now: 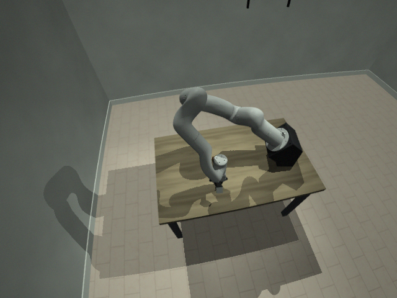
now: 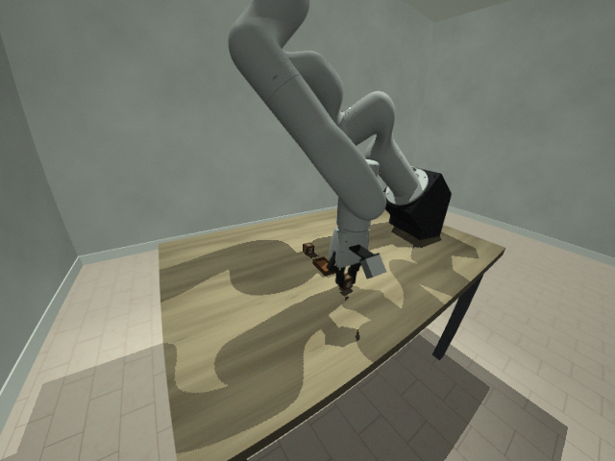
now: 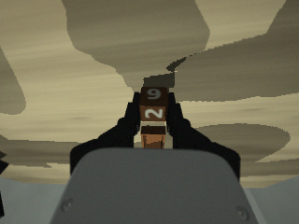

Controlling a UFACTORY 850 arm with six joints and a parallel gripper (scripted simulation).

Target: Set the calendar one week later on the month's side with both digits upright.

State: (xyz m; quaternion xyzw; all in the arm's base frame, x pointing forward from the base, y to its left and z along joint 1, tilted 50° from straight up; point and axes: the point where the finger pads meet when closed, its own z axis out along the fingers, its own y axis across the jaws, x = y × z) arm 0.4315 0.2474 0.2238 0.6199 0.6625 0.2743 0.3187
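1. The pincer [image 3: 153, 122] is clamped on a small brown cube [image 3: 153, 106], its two black fingers pressing opposite side faces. In the wrist view a 9 shows on the cube's far face and a 2 on the face toward the camera.

2. The held cube hangs a little above the surface [image 2: 278, 347], near its middle, in the exterior view at [image 2: 346, 280]. It touches nothing but the fingers.

3. The tray [image 2: 321, 265] lies flat on the surface just left of the pincer and slightly farther back. The second cube [image 2: 308, 248] sits on the surface beyond the tray, outside it. I cannot read its digits at this size.

4. Handling, as a judgement: the cube looks rigid, hard-edged and light, probably wood-like. It will not deform, so a moderate squeeze is enough. Smooth painted faces may slip or pivot if gripped near an edge.

5. Best hold: flat on two opposite faces, centred, as now, leaving the digit faces free to check.

6. The tray looks shallow and light, so a cube set down off-centre could nudge or tip it. Lower the cube straight and square to the floor of the tray.
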